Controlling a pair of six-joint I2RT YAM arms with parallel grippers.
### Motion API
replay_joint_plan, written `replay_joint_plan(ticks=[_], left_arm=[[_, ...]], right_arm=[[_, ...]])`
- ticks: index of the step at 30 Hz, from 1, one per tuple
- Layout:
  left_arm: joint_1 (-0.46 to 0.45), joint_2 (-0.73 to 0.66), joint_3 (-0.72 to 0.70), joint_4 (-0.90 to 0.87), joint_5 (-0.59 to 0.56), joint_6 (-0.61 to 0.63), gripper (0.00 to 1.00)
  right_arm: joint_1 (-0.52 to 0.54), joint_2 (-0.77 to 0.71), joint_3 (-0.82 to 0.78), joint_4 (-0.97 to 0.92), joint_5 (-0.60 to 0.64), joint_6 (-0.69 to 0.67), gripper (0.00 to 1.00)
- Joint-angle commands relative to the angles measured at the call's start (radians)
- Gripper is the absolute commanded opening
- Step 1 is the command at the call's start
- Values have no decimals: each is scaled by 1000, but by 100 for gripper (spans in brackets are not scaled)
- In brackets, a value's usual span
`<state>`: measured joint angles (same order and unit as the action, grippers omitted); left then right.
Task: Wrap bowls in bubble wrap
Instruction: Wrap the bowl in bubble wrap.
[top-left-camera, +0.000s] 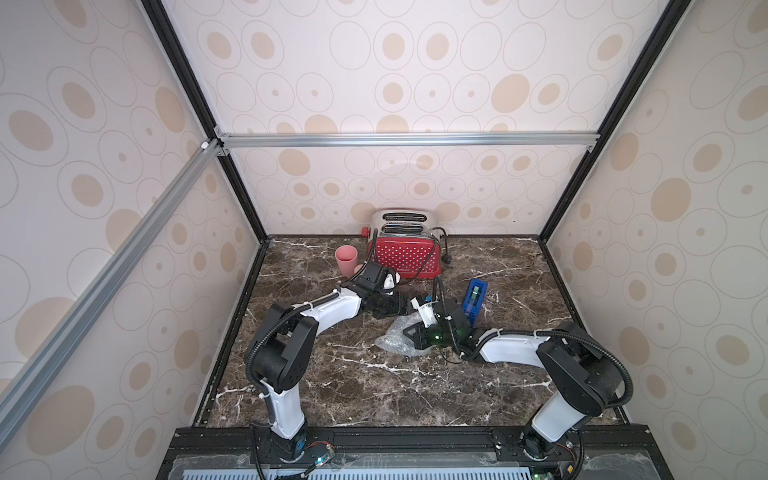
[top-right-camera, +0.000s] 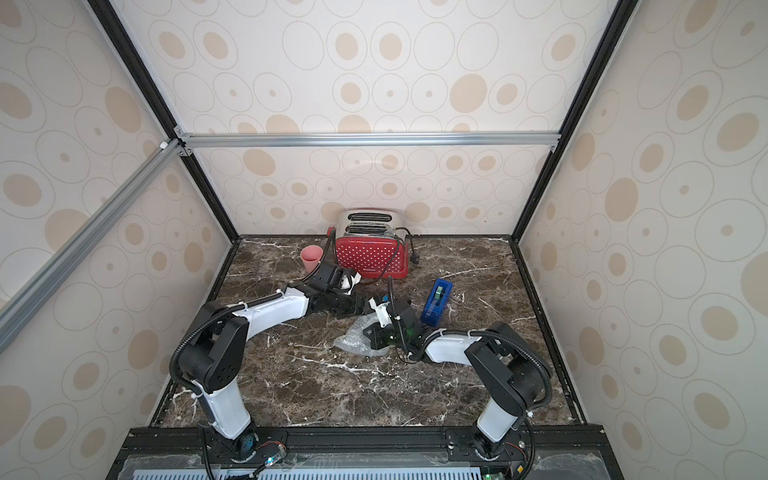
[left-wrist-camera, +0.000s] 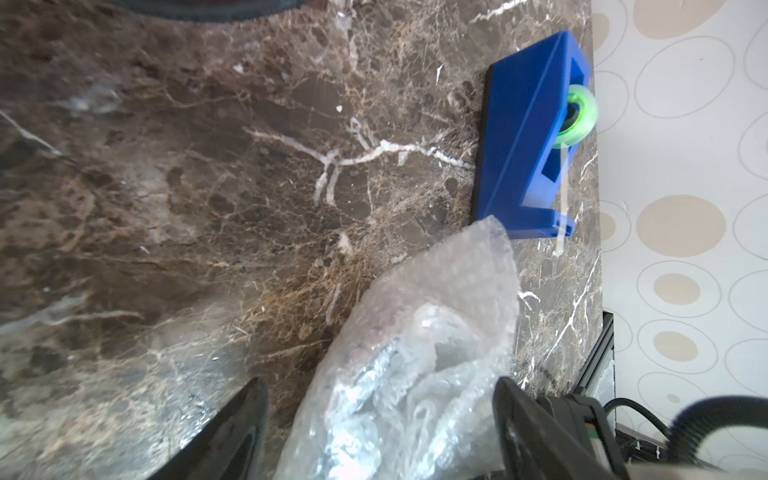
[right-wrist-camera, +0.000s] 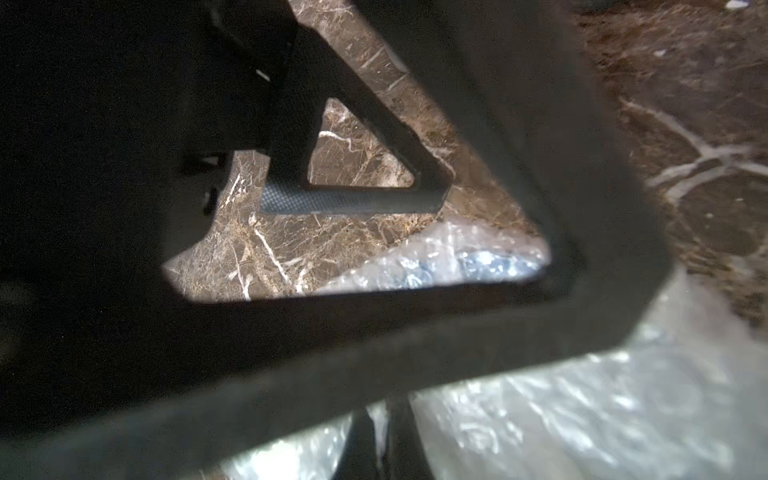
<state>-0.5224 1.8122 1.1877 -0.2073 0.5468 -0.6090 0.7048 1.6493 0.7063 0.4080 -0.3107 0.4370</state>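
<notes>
Left gripper (left-wrist-camera: 380, 382) jaws spread wide astride the bubble wrap (top-left-camera: 390, 343) bundle; bowl (left-wrist-camera: 419, 328) just a pale shape inside. Right gripper (top-left-camera: 408, 332) closed, tips on the wrap. Tape dispenser (top-left-camera: 473, 300) at bundle's 2 o'clock.

From the toaster (top-left-camera: 405, 259) I see the cup (top-left-camera: 346, 259) just left, the tape dispenser (top-left-camera: 473, 301) before-right, and the bubble wrap (top-left-camera: 390, 340) farther before it, all on the table (top-left-camera: 374, 395).

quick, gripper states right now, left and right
left gripper: open, straddling the bubble wrap, not clamped on it.
right gripper: closed, at the bubble wrap; whether it pinches any cannot be told.
</notes>
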Motion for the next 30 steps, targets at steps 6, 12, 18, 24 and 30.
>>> replay_joint_plan(ticks=[6,12,18,24,30], left_arm=[[5,-43,-81,31,35,-7,69],[6,-113,-154,43,46,-34,79],[6,-149,-171,66,108,-67,80],[5,-140,-168,31,90,-70,74],[5,-120,-179,35,93,-79,69]], right_arm=[[-21,1,15,-37,4,15,0],[-24,13,31,-9,-51,-2,0],[-24,10,30,-2,-64,-33,0],[-25,1,32,-15,-61,-79,4],[-24,19,51,-8,-88,-83,19]])
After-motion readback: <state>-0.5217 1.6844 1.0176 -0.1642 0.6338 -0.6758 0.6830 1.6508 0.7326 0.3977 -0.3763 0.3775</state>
